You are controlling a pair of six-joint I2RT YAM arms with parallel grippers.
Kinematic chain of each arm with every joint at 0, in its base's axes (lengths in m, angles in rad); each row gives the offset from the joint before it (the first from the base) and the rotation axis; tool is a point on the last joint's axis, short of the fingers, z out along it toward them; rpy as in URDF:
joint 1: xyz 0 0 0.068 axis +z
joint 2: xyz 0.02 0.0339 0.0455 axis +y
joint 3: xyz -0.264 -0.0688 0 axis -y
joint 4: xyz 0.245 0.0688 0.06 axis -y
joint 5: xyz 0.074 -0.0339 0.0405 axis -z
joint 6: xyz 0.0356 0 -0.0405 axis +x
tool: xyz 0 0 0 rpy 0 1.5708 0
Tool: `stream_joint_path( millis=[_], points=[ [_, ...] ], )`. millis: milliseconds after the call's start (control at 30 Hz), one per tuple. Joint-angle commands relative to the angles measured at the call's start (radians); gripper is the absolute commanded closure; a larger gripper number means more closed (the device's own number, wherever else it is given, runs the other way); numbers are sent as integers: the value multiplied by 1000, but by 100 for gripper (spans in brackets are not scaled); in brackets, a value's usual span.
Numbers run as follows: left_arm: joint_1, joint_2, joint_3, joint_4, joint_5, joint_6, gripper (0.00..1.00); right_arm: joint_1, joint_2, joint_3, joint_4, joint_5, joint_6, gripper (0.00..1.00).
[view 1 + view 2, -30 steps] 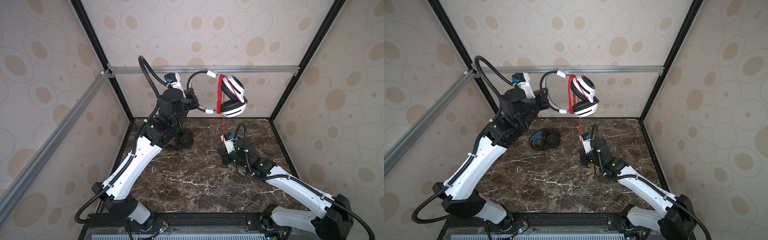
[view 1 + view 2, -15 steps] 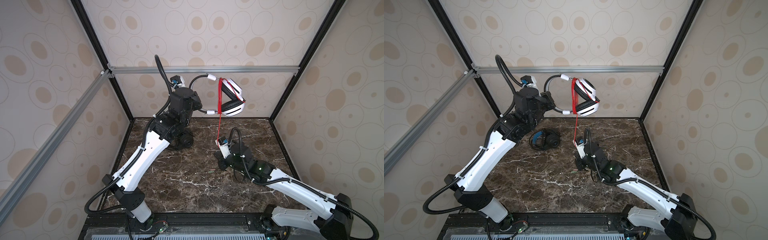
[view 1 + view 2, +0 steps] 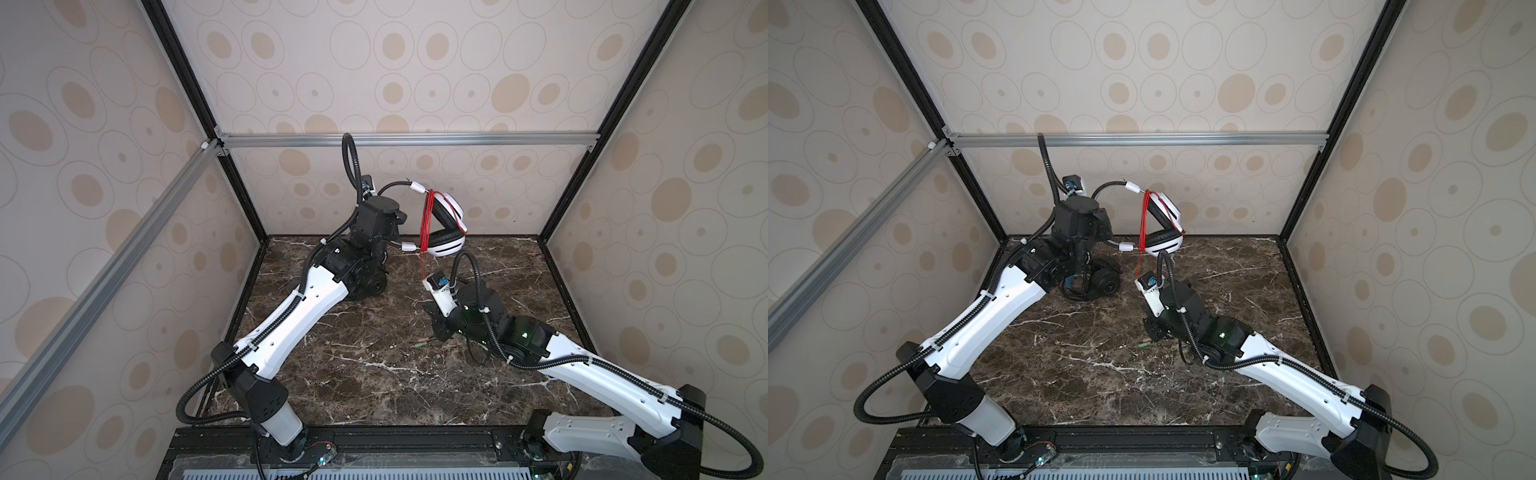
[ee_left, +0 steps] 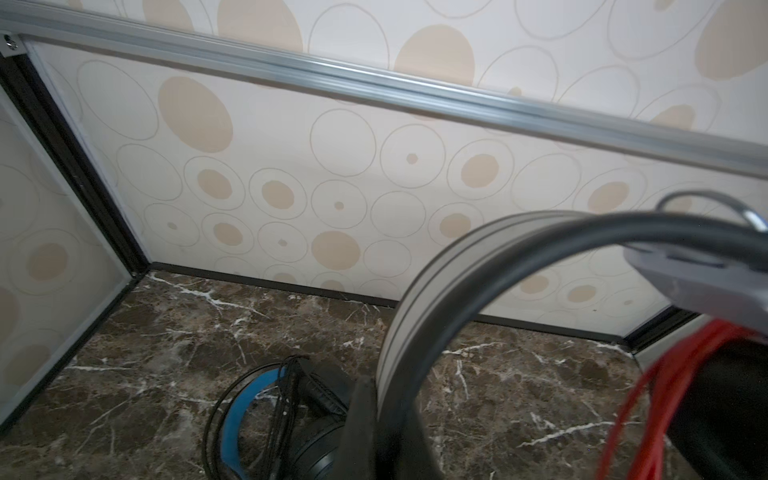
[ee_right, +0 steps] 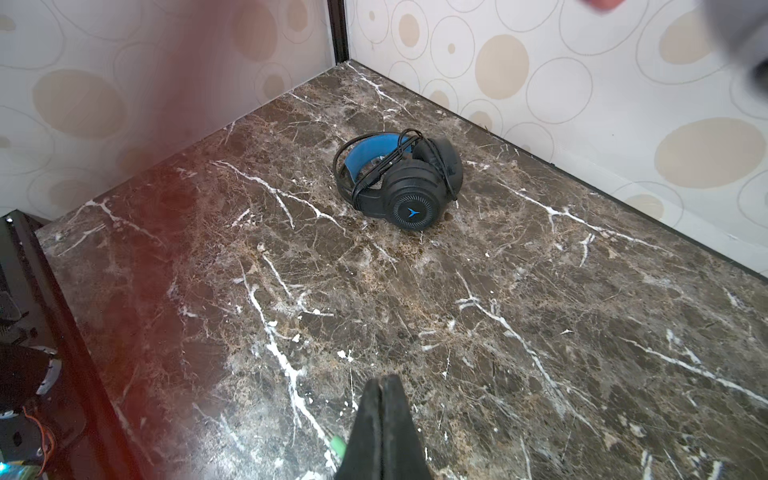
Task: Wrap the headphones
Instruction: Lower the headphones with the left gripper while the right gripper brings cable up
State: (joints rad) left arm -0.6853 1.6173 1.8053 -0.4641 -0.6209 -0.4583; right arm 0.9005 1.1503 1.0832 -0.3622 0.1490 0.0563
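Left pincer (image 4: 384,415) clamps white headset (image 3: 448,248) aloft by back wall (image 3: 498,199) | right pincer (image 5: 380,386) pinches red cord (image 3: 426,224) | black headset (image 5: 401,180) back-left

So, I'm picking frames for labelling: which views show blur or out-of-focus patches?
Left wrist view: the white headset's band and red cord are soft, close to the lens. Right wrist view: a red out-of-focus smear; black headset sharp. Both top views: crisp.

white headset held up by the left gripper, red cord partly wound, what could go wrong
The red cord held by the right gripper runs close past its wrist camera and could snag. The left gripper holds the white headset by the headband alone; a tug may twist it. Lowering could hit the black headset beneath.
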Motion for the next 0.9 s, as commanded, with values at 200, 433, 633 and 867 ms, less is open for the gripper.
stream_joint_path(
  millis=[200, 433, 633, 867],
  points=[
    [0, -131, -162, 50, -71, 238, 100, 8, 34, 153, -176, 101, -188, 100],
    [-5, -224, -316, 20, 75, 344, 100, 6, 94, 244, -246, 167, -330, 100],
    [-7, -291, -409, -26, 230, 397, 100, 2, 141, 304, -298, 224, -440, 100],
    [-7, -348, -480, -65, 412, 451, 100, -57, 178, 349, -351, 207, -435, 99]
  ],
)
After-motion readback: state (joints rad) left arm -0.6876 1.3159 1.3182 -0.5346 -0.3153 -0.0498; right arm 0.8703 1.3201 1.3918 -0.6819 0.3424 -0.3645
